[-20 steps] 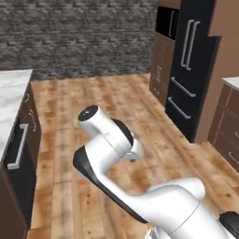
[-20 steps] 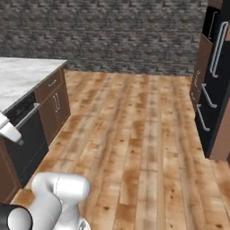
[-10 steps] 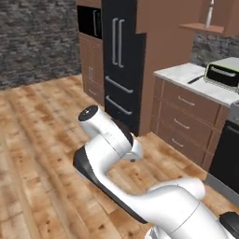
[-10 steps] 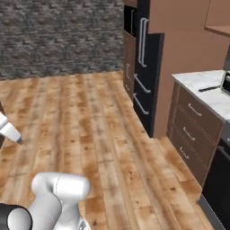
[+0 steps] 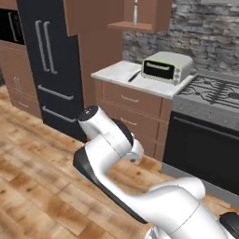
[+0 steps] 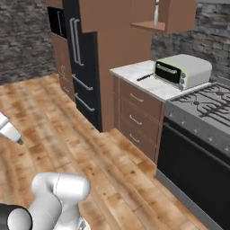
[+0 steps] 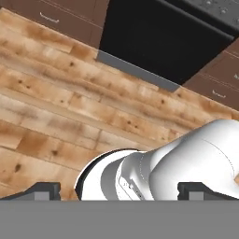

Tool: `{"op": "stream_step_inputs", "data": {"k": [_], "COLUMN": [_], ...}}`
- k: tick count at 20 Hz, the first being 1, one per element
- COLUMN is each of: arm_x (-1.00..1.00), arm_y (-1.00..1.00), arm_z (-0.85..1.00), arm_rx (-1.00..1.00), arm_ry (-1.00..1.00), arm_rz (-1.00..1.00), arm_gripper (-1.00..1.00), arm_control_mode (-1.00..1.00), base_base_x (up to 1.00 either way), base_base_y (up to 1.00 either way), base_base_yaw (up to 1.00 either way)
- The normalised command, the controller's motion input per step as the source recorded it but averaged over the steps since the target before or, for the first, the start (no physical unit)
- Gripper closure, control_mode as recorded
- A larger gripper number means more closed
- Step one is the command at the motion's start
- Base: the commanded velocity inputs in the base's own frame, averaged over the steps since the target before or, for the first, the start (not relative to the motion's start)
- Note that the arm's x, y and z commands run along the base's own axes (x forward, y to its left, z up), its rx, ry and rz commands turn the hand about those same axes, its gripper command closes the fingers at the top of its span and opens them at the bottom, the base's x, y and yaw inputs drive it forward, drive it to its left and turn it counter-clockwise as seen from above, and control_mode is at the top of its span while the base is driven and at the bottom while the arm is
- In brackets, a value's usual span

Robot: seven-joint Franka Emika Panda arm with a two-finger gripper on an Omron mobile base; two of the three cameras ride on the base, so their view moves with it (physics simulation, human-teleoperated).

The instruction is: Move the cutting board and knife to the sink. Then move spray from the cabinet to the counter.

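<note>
The gripper (image 7: pixel 119 190) is seen in the hand view at the bottom of the frame, its two dark fingertips (image 7: pixel 44 190) standing wide apart with nothing held between them. Beyond them, wooden floor (image 7: pixel 56 116) planks fill the middle of that frame and a black oven door (image 7: pixel 158 37) sits at the top.

In the left base view the white marble bench (image 5: pixel 126 74) lies in the upper middle of the frame, over brown drawers (image 5: pixel 133 100) with metal handles. A toaster oven (image 5: pixel 167 67) stands on the bench, and the knife (image 5: pixel 134 76) is seen as a slim dark shape lying on the bench just left of the toaster oven. The cutting board cannot be made out with certainty. Above, at the top of the frame, the open-fronted cabinet (image 5: pixel 140 16) carries the spray (image 5: pixel 135 14), a small pale bottle standing upright on its shelf. The grey stove top (image 5: pixel 214 93) is at the right edge and the black refrigerator (image 5: pixel 46 65) at the left.

In the right base view the same bench (image 6: pixel 139 78) is in the upper middle, with the toaster oven (image 6: pixel 182 71) on it and the knife (image 6: pixel 144 77) just left of it. The spray (image 6: pixel 156 13) stands on the cabinet (image 6: pixel 168 18) shelf at the top, and the stove top (image 6: pixel 206 108) is at the right.
</note>
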Motion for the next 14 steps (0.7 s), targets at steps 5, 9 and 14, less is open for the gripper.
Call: {"op": "stream_step_inputs", "data": {"k": [5,9,14], "arm_x": [0.0,0.0,0.0], "arm_y": [0.0,0.0,0.0], "arm_z": [0.0,0.0,0.0], "arm_rx": [0.0,0.0,0.0], "arm_ry": [0.0,0.0,0.0], "arm_rz": [0.0,0.0,0.0], "arm_gripper": [-1.0,-1.0,-1.0], "arm_control_mode": [1.0,1.0,1.0], "base_base_x": [0.49,0.6,0.69], "base_base_y": [0.27,0.23,0.53], "base_base_yaw": [-0.6,-0.55,-0.51]}}
